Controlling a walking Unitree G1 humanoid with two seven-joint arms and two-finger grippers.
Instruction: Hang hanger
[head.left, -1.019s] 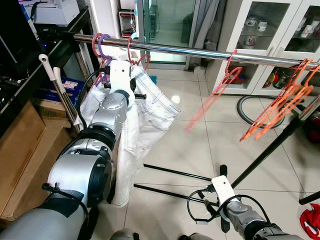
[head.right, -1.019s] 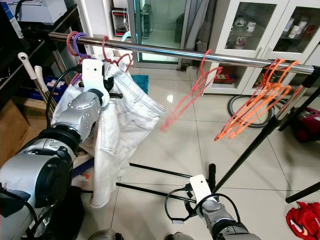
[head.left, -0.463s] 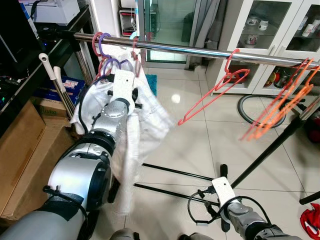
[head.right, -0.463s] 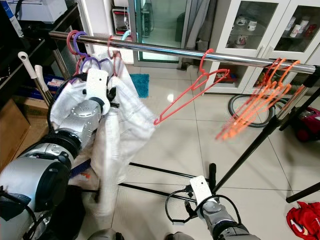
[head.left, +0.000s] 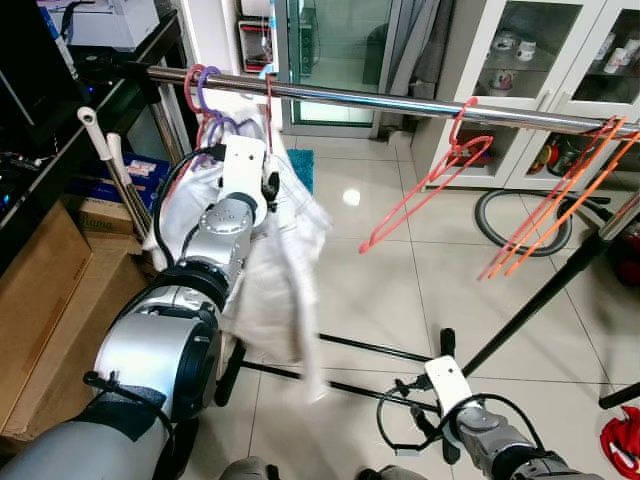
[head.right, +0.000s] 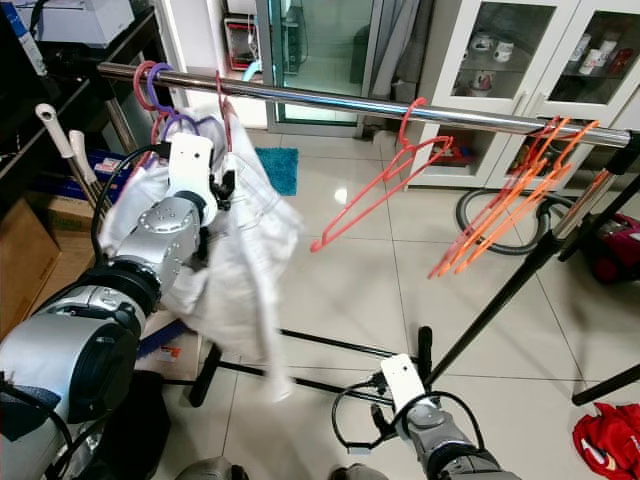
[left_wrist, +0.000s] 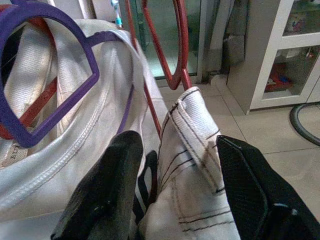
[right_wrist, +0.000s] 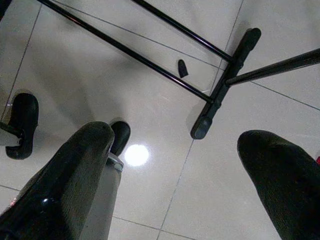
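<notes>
A red hanger (left_wrist: 152, 75) carrying white jeans (head.left: 272, 270) hangs by its hook (head.left: 268, 88) on the steel rail (head.left: 400, 103), next to pink and purple hangers (head.left: 198, 88). The jeans are blurred and swinging. My left gripper (left_wrist: 175, 175) is raised just below the rail. Its fingers (left_wrist: 107, 195) stand open, with the jeans' waistband and the hanger's red wire loosely between them. My right gripper (right_wrist: 185, 165) hangs low over the tiled floor, open and holding nothing.
An empty red hanger (head.left: 430, 190) and several orange hangers (head.left: 560, 210) hang further right on the rail. The rack's black base bars (head.left: 370, 348) cross the floor. Cardboard boxes (head.left: 40, 290) and a dark shelf stand left, glass cabinets (head.left: 540, 70) behind.
The hanger's hook has stayed on the rail and the jeans have dropped from spread out to bunched and swinging. My left gripper has moved down slightly. The empty red hanger now hangs nearly still.
</notes>
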